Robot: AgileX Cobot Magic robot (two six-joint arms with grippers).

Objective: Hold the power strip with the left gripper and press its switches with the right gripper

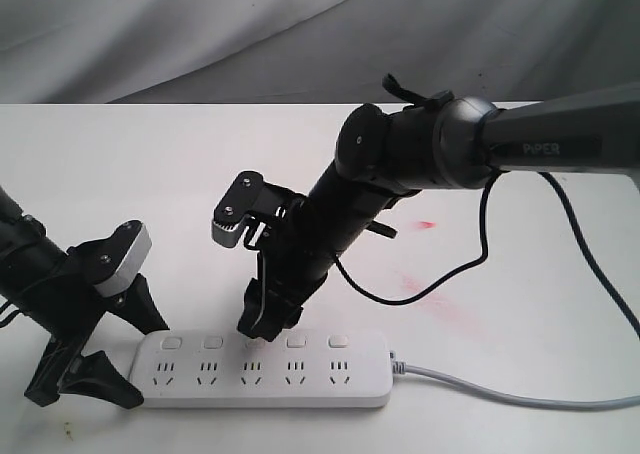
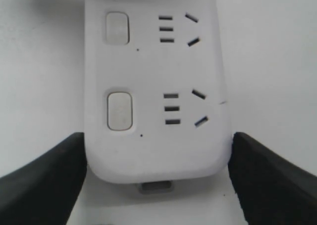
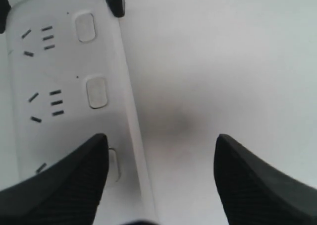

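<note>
Seeing white desk (image 1: 120, 154), power strip (image 1: 262, 389) flat at bottom of exterior view, grey cord (image 1: 500, 392) trailing right. My right gripper (image 1: 262, 324) hangs over strip's middle, fingers (image 3: 59, 185) wide, nothing held, one over third of switches (image 1: 212, 342). My left gripper (image 1: 140, 362) straddles strip's left end, fingers spread, gripping both long sides.

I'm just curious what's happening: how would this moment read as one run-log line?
left pincer: clamped on strip end | right pincer: open, finger at third switch

Power strip (image 2: 153, 76) end inside left gripper (image 2: 159, 138), apparently clamped both sides.
</note>
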